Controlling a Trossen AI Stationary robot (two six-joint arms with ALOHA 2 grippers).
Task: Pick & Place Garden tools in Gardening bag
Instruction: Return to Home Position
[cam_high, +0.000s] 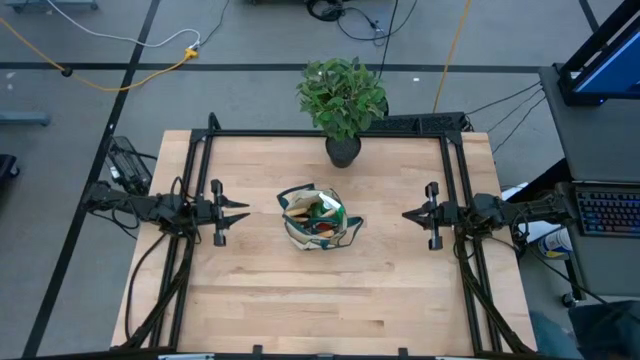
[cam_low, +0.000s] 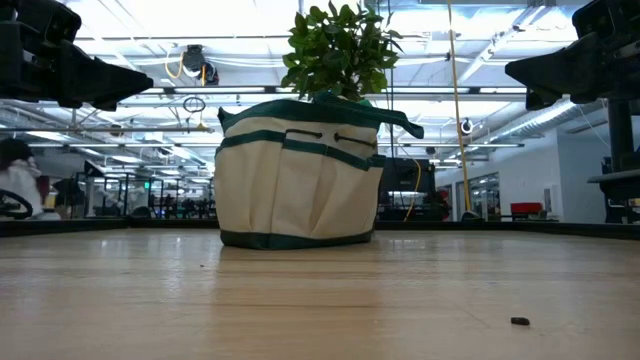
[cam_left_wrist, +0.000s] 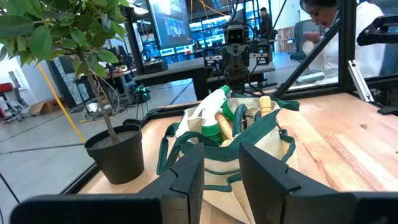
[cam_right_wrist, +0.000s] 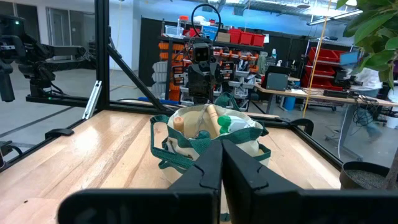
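Note:
The beige gardening bag (cam_high: 318, 220) with dark green trim stands upright on its base at the table's middle; it also shows in the low view (cam_low: 295, 180). Inside it stand a green spray bottle (cam_left_wrist: 214, 121) and wooden-handled tools (cam_left_wrist: 265, 106), and something red (cam_high: 325, 228) shows among them. My left gripper (cam_high: 243, 212) hovers left of the bag, pointing at it, slightly open and empty, as its wrist view (cam_left_wrist: 221, 168) shows. My right gripper (cam_high: 406, 213) hovers right of the bag, pointing at it, shut and empty, as its wrist view (cam_right_wrist: 222, 163) shows.
A potted leafy plant (cam_high: 342, 95) in a black pot (cam_left_wrist: 118, 149) stands at the table's far edge, behind the bag. A black frame (cam_high: 330, 132) runs along the far and side edges. A small dark speck (cam_low: 519, 321) lies near the front. A person (cam_left_wrist: 329, 25) sits beyond the table.

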